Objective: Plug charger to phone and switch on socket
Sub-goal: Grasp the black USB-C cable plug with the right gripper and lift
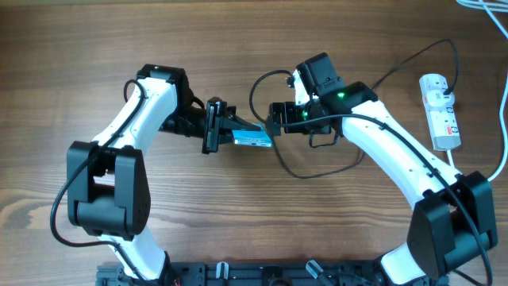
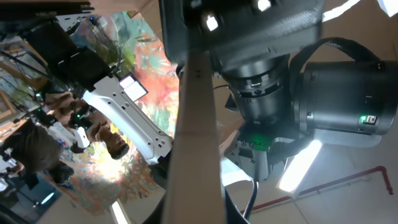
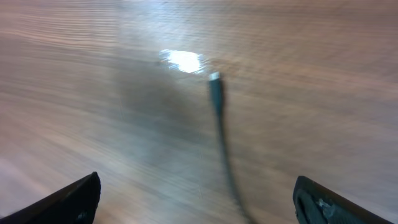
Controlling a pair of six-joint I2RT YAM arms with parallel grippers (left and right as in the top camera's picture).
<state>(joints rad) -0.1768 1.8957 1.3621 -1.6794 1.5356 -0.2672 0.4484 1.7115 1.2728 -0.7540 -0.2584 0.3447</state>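
Note:
In the overhead view the phone (image 1: 254,141), turquoise with a white edge, hangs above the table's middle, and my left gripper (image 1: 240,137) is shut on its left end. From the left wrist the phone (image 2: 193,137) is a tan strip seen edge-on, with the right arm behind it. My right gripper (image 1: 272,119) stands open just right of the phone. Its dark fingertips (image 3: 81,199) sit wide apart above the charger (image 3: 217,118), whose small connector tip lies on the wood, blurred. The charger (image 1: 298,173) loops under the right arm. The socket (image 1: 440,111) lies at the far right.
The charger's black cable runs on from the right arm up toward the socket's plug block (image 1: 435,83). A thick white lead (image 1: 502,119) follows the table's right edge. Both arm bases stand at the front edge.

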